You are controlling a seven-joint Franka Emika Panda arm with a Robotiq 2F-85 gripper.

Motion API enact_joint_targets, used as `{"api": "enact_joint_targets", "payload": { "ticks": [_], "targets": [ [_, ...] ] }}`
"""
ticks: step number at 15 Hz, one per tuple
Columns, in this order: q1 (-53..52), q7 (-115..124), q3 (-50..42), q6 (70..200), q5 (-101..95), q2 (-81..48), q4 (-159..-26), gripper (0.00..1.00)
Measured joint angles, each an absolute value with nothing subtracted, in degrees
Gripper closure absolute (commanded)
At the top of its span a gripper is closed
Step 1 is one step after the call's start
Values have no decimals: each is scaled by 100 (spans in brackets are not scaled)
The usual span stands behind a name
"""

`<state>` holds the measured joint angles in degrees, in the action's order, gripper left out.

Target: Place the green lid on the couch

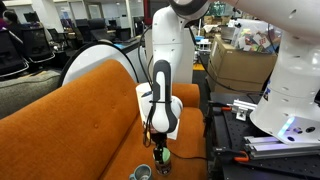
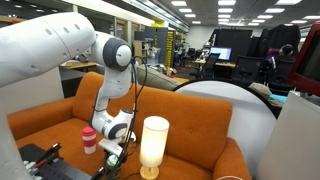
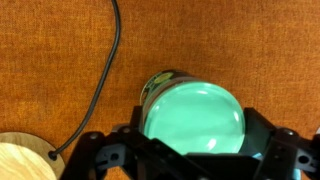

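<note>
The claw (image 3: 192, 150) hangs open above the green lid (image 3: 195, 115), low over the couch (image 3: 50, 50). Go down a little and close softly on the lid. Stay clear of the black cable (image 3: 100, 70) at nine o'clock.

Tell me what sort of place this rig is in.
Most likely an open-plan office or lab: ceiling strip lights, monitors and office chairs behind the orange couch, plus a cardboard box packed with clutter.
</note>
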<state>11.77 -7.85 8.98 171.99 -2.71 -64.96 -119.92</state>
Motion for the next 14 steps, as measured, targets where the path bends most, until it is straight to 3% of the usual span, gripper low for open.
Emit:
{"api": "enact_joint_targets", "payload": {
  "ticks": [7, 8, 9, 14],
  "targets": [
    [1234, -959, 917, 17201, -271, -6506, -11952, 0],
    [1233, -971, 917, 17201, -271, -6506, -11952, 4],
    [1233, -977, 917, 17201, -271, -6506, -11952, 27],
    [1220, -1012, 916, 17217, -272, -6500, -11952, 30]
  ]
}}
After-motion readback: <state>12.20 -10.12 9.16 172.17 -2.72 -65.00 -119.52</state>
